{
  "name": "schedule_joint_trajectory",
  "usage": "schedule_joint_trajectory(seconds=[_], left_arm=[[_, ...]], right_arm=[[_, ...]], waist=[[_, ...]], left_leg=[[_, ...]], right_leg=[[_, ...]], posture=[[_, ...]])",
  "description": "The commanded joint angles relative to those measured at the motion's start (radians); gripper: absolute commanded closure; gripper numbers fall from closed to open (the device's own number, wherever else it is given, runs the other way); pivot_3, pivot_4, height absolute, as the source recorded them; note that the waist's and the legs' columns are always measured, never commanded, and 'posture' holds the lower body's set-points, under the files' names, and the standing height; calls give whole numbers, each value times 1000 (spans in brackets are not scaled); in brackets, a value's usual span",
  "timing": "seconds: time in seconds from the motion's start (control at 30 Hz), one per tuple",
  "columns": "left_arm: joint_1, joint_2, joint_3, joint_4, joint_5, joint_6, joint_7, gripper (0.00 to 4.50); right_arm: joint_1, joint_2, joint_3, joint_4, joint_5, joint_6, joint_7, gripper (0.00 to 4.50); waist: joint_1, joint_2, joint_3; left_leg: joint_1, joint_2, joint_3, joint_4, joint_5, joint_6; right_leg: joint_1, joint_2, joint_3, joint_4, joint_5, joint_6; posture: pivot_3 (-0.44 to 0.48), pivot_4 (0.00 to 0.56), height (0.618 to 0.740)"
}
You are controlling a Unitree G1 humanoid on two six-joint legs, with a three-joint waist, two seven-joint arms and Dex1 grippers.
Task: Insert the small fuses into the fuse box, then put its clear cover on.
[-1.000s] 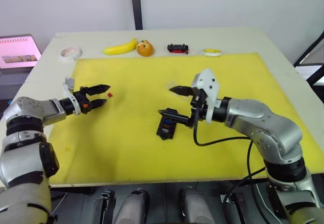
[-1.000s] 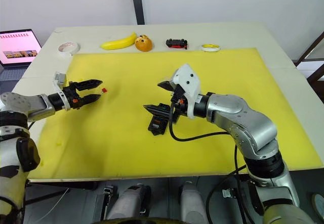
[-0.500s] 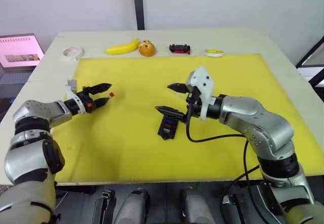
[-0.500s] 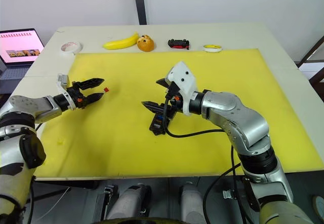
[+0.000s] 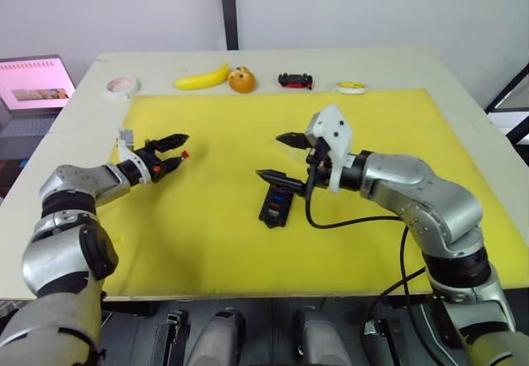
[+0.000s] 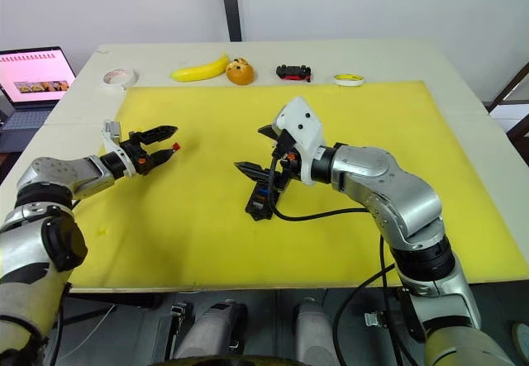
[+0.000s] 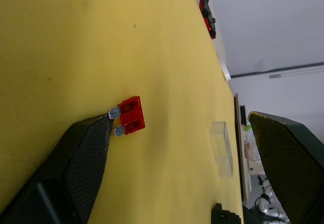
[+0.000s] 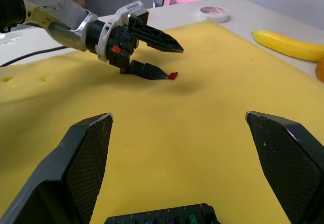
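**Lining up on the red fuse**

My left gripper (image 5: 177,153) is spread wide around the red fuse (image 7: 130,115) lying on the yellow mat (image 5: 207,242), one finger touching its prongs, ready to pinch. Further right, the fuse box (image 5: 274,206) sits under my right gripper (image 5: 279,156), wide open too, probably to steady it.

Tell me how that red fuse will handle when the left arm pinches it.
The red fuse looks tiny and flat, so probably very light and apt to skid on the yellow mat. Its two thin metal blades seem stiff. Lying flat, it should not roll.
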State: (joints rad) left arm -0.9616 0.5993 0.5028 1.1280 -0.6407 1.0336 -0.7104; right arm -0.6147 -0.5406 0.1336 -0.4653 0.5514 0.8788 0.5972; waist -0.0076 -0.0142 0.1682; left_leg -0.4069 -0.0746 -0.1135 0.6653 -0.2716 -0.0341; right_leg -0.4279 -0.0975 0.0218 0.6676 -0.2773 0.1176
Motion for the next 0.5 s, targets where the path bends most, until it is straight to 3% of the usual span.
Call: schedule_joint_trajectory(seconds=[0.03,0.2,0.3,0.5], left_arm=[[-8,-29,2,23,19,-20,24,0],[-4,-35,3,23,27,-24,25,0],[-1,-31,-1,25,37,-25,26,824],[7,-29,1,26,41,-21,25,824]], right_arm=[[-11,-10,-33,-30,3,-5,2,49],[-11,-17,-37,-30,7,-2,3,49],[-11,-21,-35,-27,6,1,5,0],[-8,-29,-27,-29,9,3,17,0]], waist=[[0,0,0],[3,0,0],[2,0,0],[1,0,0]], left_leg=[[0,0,0,0,0,0],[0,0,0,0,0,0],[0,0,0,0,0,0],[0,0,0,0,0,0]], right_leg=[[0,0,0,0,0,0],[1,0,0,0,0,0],[1,0,0,0,0,0],[1,0,0,0,0,0]], posture=[[0,150,740],[0,150,740],[0,150,740],[0,150,740]])
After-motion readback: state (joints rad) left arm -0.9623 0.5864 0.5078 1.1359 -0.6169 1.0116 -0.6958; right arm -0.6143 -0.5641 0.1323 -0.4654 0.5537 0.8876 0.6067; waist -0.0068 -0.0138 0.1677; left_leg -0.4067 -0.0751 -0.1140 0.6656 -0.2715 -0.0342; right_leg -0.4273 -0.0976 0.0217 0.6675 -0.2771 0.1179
